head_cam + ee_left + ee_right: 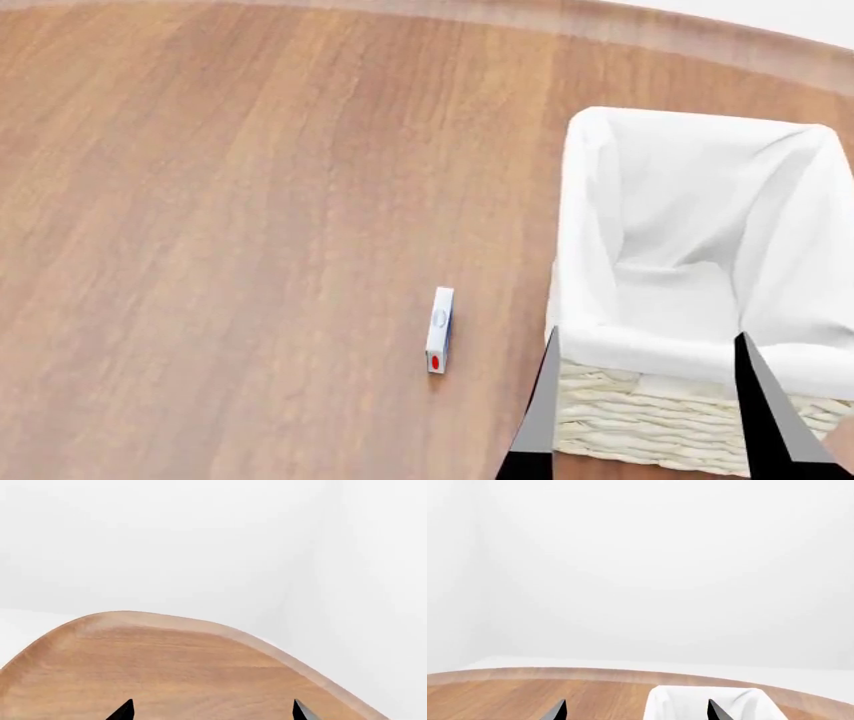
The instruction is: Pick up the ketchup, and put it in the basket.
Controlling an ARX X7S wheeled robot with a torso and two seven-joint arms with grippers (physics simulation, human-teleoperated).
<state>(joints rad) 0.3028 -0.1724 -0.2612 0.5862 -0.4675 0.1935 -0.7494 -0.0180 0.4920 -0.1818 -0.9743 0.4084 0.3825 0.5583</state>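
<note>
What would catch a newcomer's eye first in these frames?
The cream woven basket with its white cloth liner stands out at the right of the head view, seemingly empty, on the wooden table. To its left lies a small white box with a red spot, alone on the bare wood. The right gripper hangs open before the basket's near wall; no ketchup bottle shows in any view.

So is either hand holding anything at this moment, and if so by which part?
Nothing is held. The right hand is open in front of the basket, with nothing between its fingers. The left hand is open over bare table. No ketchup in view.
</note>
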